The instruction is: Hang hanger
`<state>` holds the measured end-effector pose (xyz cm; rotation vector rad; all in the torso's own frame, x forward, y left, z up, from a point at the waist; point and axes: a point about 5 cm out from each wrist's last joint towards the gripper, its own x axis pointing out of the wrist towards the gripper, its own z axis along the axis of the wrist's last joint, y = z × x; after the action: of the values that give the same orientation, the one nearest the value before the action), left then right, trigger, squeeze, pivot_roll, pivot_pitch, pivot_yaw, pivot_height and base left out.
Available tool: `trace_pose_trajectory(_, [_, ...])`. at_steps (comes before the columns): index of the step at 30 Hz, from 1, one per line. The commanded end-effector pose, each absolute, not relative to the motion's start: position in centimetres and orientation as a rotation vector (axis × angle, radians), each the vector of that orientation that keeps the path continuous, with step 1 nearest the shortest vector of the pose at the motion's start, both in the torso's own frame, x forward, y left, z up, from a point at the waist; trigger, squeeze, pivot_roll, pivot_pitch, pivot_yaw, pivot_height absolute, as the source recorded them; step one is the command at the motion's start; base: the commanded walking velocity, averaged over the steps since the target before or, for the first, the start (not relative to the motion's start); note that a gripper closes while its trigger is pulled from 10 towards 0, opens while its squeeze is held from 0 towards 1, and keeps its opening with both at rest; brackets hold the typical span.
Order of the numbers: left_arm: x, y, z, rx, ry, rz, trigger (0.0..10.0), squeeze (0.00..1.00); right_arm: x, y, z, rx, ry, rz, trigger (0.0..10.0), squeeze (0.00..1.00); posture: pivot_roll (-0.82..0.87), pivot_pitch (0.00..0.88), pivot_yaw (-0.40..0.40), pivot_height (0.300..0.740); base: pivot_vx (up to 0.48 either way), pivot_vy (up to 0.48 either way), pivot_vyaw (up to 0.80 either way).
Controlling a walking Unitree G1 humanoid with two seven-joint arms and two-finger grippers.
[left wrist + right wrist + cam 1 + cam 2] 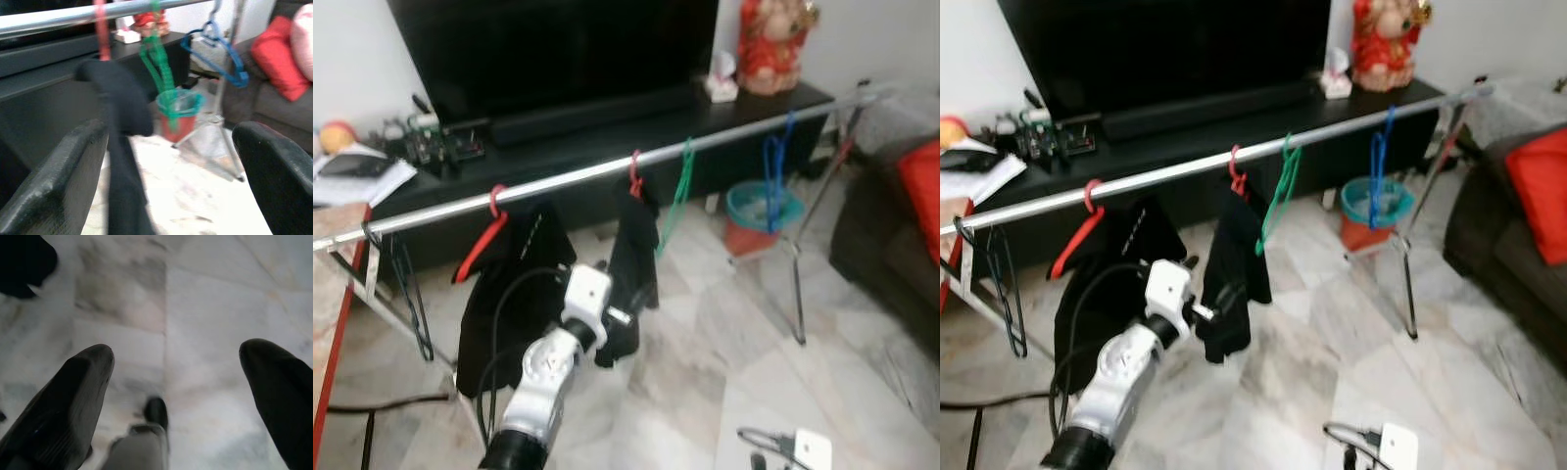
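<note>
The left hand (625, 315) is wide open and holds nothing. Just past its fingers hangs a black cloth (634, 257) on a red hanger (633, 174). The hook sits up above the hand, on the long silver rail (558, 182) running side to side.

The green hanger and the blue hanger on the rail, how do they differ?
The green hanger hangs bare near the middle of the silver rail, right beside a red hanger carrying a dark garment. The blue hanger hangs apart from the others, nearer the rail's far end, in front of a teal bin. Both are empty and hooked over the rail.
</note>
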<state>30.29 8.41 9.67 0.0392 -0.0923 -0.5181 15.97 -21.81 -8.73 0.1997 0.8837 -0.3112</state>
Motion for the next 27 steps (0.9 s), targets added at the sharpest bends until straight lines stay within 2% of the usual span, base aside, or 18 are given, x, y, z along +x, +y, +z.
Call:
trace_pose_trajectory(1, [30.56, 8.9, 9.93, 0.037, -0.09, -0.497, 10.0, 0.0, 15.75, -21.25, -8.94, 0.213, 0.895, -0.305, 10.0, 0.0, 0.05, 0.0, 0.023, 0.74, 0.304, 0.0, 0.0])
trace_pose_trajectory(27, [30.94, 8.63, 9.87, 0.039, -0.072, -0.485, 10.0, 0.0, 15.77, -21.23, -8.95, 0.214, 0.898, -0.298, 10.0, 0.0, 0.05, 0.0, 0.02, 0.74, 0.31, 0.0, 0.0])
